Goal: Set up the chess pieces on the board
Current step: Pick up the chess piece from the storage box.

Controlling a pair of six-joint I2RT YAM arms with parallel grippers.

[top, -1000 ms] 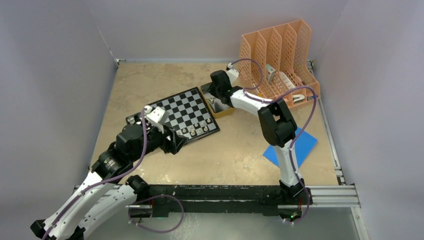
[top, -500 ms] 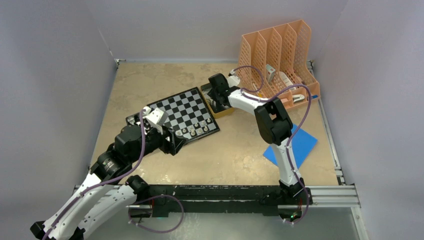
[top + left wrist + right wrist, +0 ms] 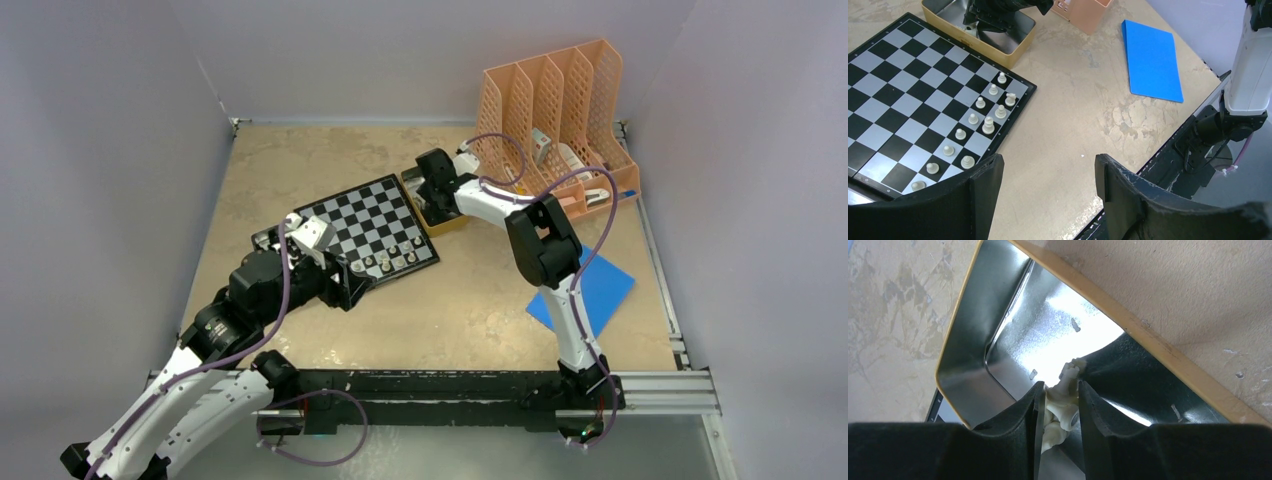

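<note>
Board, mottled tabletop (image 3: 300,160), pale walls (image 3: 100,150)

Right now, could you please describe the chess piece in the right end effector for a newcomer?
Start at the checkered board; a yellow-rimmed metal tin sits by its far right corner. Inside it, the pale chess piece is the one pinched in the right end effector, unlike the pieces lined up on the board.
</note>
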